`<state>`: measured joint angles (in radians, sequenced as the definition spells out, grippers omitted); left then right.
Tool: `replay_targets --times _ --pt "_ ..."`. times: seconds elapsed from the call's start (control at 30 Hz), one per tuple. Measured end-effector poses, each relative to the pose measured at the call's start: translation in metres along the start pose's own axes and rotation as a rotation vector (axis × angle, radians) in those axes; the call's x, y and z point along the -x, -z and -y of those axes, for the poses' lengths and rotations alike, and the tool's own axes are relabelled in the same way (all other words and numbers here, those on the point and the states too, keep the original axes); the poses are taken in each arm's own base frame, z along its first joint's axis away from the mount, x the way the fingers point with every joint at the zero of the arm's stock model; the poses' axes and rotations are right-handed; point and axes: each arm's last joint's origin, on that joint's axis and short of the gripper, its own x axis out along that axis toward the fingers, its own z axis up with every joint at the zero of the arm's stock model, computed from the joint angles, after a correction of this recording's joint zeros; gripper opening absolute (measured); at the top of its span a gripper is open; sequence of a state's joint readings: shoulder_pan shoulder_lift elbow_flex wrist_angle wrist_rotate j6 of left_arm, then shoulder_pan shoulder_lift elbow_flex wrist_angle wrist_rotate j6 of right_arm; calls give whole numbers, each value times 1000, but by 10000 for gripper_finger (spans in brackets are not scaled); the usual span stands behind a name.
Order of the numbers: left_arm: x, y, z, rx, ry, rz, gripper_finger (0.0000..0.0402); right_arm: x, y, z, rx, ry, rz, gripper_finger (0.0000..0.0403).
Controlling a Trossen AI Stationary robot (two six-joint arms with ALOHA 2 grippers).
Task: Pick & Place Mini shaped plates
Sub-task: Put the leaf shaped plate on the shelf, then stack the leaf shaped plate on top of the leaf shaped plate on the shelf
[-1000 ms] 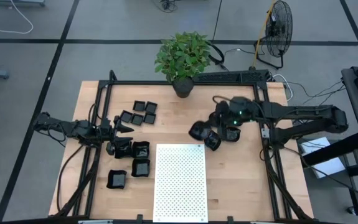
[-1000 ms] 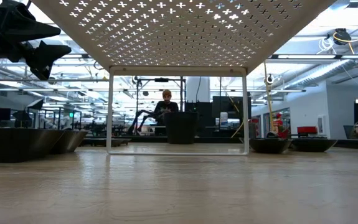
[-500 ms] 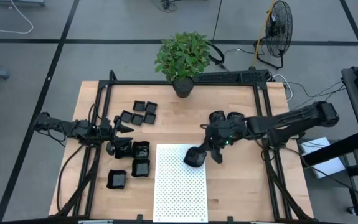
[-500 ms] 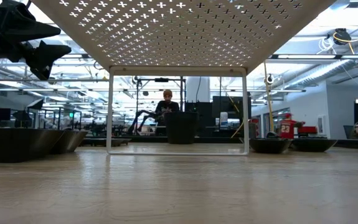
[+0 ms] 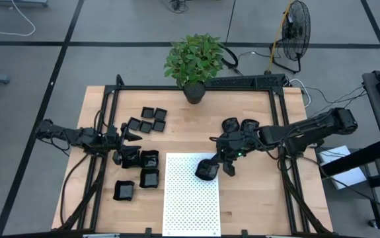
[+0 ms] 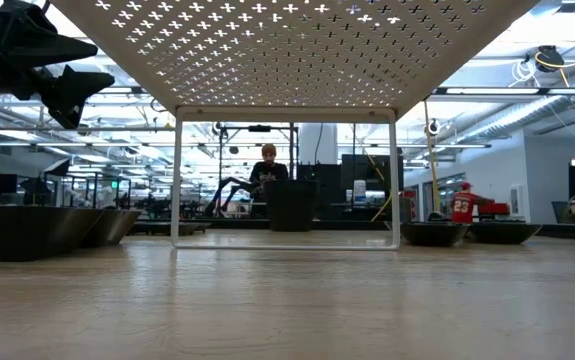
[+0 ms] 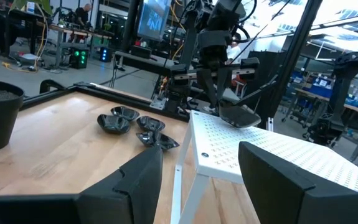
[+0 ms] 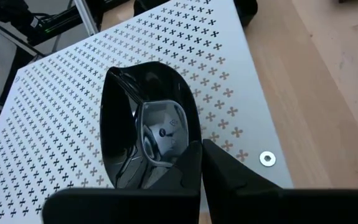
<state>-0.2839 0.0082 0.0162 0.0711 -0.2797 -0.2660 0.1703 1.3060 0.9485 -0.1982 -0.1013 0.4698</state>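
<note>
The right wrist view shows a glossy black plate (image 8: 147,130) with a rounded, uneven rim pinched at its near edge between the pressed-together fingers of the right gripper (image 8: 198,163), held tilted over the white perforated platform (image 8: 54,106); whether the plate touches that surface cannot be told. In the high view the same plate (image 5: 207,169) sits over the far right corner of the white platform (image 5: 190,198), with the right gripper (image 5: 227,160) just beside it and the right arm reaching in from the table's right side. Two more rounded black plates (image 5: 241,125) lie on the wood just behind that arm, and in the left wrist view four such plates (image 7: 138,123) can be seen on the table beyond the platform's edge, with the right arm holding its plate (image 7: 240,116) above the white surface. On the left half of the table, a cluster of small square plates (image 5: 147,119) lies toward the far side, and several more dark plates (image 5: 143,168) lie nearer, one (image 5: 124,190) apart toward the near left corner. The left gripper (image 5: 131,136) hangs over the left side between those two groups, its fingers (image 7: 135,180) spread apart and holding nothing. A potted plant (image 5: 194,61) stands at the far edge of the wooden table (image 5: 256,192). In the low view the underside of the white platform (image 6: 297,50) fills the top, and a person (image 6: 267,170) is seated in the room well behind the table.
</note>
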Motion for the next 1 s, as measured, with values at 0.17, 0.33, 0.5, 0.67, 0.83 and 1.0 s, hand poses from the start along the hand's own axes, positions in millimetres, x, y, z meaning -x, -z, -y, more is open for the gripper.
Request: replay_targets --times 0.17,0.33,0.5,0.67,0.83,1.0 --pt "0 0 0 0 0 0 214 0 0 1 1 23 11 0" --pt "0 0 0 0 0 0 214 0 0 1 3 31 15 0" --pt "0 0 0 0 0 0 214 0 -1 1 3 52 26 19" --pt "0 0 0 0 0 0 214 0 -1 2 4 70 35 53" --pt "0 0 0 0 0 0 214 4 -2 1 19 63 49 85" --pt "0 0 0 0 0 0 214 14 -5 -1 49 52 78 102"
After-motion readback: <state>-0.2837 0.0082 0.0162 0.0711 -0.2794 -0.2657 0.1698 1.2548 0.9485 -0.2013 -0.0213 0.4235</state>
